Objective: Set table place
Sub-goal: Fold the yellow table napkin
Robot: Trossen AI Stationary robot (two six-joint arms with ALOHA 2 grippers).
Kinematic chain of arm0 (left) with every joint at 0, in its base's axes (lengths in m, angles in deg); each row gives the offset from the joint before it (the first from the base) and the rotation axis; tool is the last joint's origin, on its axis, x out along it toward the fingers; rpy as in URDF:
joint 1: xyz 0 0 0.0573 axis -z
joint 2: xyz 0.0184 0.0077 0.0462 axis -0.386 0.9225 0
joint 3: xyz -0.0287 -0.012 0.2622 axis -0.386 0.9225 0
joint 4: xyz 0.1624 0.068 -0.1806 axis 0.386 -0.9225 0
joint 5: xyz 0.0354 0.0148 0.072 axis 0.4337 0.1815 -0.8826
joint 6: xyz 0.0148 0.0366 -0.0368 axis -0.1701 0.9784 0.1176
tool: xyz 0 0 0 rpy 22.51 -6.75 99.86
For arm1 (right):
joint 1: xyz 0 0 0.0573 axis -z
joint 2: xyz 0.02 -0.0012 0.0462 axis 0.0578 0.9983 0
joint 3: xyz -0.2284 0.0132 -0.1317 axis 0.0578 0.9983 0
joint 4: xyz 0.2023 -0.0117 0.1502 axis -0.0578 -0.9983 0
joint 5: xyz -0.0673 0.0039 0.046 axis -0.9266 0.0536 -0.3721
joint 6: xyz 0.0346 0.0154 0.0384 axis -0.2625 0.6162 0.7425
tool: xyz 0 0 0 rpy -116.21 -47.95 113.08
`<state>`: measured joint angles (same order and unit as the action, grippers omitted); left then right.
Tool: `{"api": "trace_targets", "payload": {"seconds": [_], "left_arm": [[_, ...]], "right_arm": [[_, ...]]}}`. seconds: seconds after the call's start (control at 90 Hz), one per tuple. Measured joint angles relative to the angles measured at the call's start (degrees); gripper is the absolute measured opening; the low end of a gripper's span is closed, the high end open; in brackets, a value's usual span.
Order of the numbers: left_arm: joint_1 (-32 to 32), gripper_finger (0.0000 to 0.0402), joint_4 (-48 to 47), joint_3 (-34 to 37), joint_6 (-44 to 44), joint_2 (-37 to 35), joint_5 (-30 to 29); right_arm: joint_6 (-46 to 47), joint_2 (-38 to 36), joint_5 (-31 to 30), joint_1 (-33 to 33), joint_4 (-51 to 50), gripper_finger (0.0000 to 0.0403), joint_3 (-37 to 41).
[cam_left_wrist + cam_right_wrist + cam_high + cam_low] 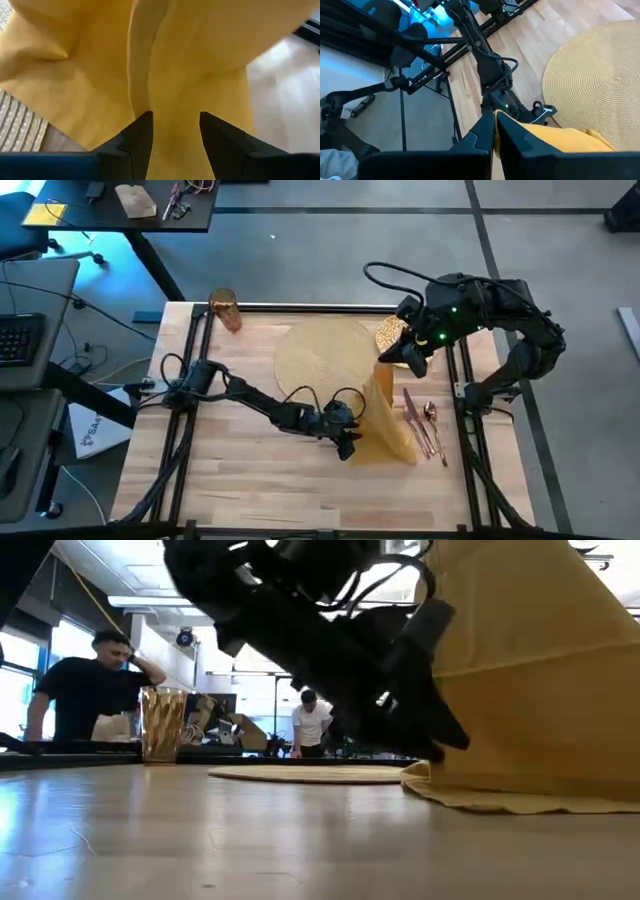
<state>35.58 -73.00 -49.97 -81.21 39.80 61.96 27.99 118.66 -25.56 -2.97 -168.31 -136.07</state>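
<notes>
The yellow napkin [388,418] hangs stretched upright, its long axis rising from the table [240,480] beside the placemat [325,355]. My right gripper [494,131] pinches its top edge; only my left wrist view shows my left gripper [175,131] parted against the cloth's base.

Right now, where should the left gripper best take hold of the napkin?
Probably the napkin's free lower edge, approached from the placemat side. The right gripper pinches its top, so it hangs tent-like onto the table. The left gripper is open at that fold.
</notes>
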Motion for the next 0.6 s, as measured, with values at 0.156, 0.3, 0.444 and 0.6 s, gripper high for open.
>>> {"api": "trace_targets", "payload": {"seconds": [0.156, 0.3, 0.444, 0.6], "left_arm": [[1.6, 0.0147, -10.34, -3.03, 2.19, -1.35, 0.93], [1.87, 0.0147, -15.83, -3.7, 0.24, -0.97, -6.62], [-0.05, 0.0147, -7.4, -3.79, 2.8, 0.67, -6.23], [-1.92, 0.0143, -5.13, -3.73, 1.92, 2.24, -5.43]], "right_arm": [[-0.93, 0.0, 0.94, -0.07, -0.44, 0.0, 0.0], [-1.07, 0.0, 0.8, -0.07, -0.26, 0.0, -0.02], [-1.05, 0.0, 0.74, -0.07, -0.26, 0.0, -0.02], [-0.9, 0.0, 0.74, -0.41, -0.26, 0.0, -0.02]]}}
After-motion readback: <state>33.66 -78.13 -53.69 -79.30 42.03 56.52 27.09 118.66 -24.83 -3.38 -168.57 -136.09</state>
